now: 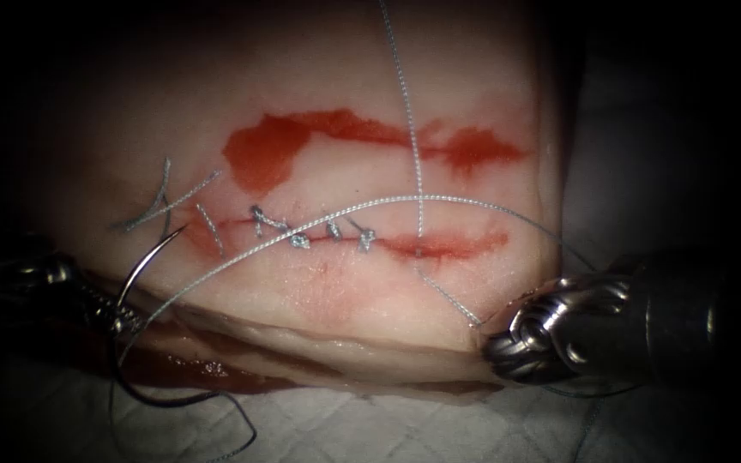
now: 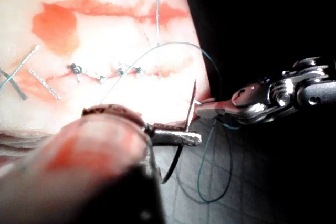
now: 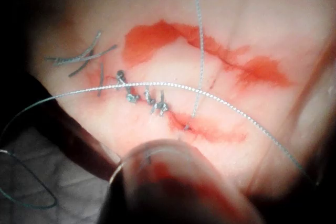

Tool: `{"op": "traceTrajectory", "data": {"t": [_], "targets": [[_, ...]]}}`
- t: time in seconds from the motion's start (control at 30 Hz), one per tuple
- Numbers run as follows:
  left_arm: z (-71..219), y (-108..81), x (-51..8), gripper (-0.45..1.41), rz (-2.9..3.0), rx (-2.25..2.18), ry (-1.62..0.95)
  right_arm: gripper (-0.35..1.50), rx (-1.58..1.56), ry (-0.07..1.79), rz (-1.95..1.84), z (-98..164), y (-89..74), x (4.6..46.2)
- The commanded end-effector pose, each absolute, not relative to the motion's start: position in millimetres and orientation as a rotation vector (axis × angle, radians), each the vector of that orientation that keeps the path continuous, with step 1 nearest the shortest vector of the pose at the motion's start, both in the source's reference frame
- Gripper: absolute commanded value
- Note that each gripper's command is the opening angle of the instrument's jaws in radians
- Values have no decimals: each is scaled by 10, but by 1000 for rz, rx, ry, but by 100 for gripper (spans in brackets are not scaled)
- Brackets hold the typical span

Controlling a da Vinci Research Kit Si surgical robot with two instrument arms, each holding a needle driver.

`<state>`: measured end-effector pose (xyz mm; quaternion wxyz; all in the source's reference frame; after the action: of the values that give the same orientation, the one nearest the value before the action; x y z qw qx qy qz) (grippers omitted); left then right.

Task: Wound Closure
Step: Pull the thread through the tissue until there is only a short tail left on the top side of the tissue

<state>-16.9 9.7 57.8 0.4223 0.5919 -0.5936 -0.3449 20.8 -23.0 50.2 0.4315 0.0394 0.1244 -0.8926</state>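
Tissue [image 1: 319, 291] underneath — left gripper [image 1: 126, 321] holds needle [image 1: 143, 266], right gripper [image 1: 490, 334] thread [image 1: 422, 201].

The left tool [image 2: 195, 139] grips the needle [image 2: 185, 129] mid-curve, point up, clear of the tissue [image 2: 115, 35]. The right tool [image 2: 205, 109] sits well away from the needle — thread [image 2: 218, 72] arcs over from the stitched cut [image 2: 105, 74].

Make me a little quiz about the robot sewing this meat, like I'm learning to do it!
1. True or false: the curved steel needle is stuck in the pale pork tissue.
2. What does the left tool hold? A: thread. B: the needle. C: nothing.
3. Fill in: the right tool grips the thin grey ____.

Key: 1 false, it is outside the tissue; 2 B; 3 thread.
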Motion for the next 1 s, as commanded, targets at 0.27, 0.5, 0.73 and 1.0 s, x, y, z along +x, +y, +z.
{"op": "traceTrajectory", "data": {"t": [0.27,0.5,0.73,1.0], "targets": [[582,97,-174,-45,-860,1484,-1486,-35,119,397,-2263,497,-241,202],[582,97,-174,-45,-860,1485,-1486,-35,147,622,-2303,488,-273,189],[582,97,-174,-45,-861,1484,-1486,-35,172,656,-2328,485,-281,180],[583,97,-174,-45,-859,1485,-1486,-35,186,636,-2322,496,-292,153]]}}
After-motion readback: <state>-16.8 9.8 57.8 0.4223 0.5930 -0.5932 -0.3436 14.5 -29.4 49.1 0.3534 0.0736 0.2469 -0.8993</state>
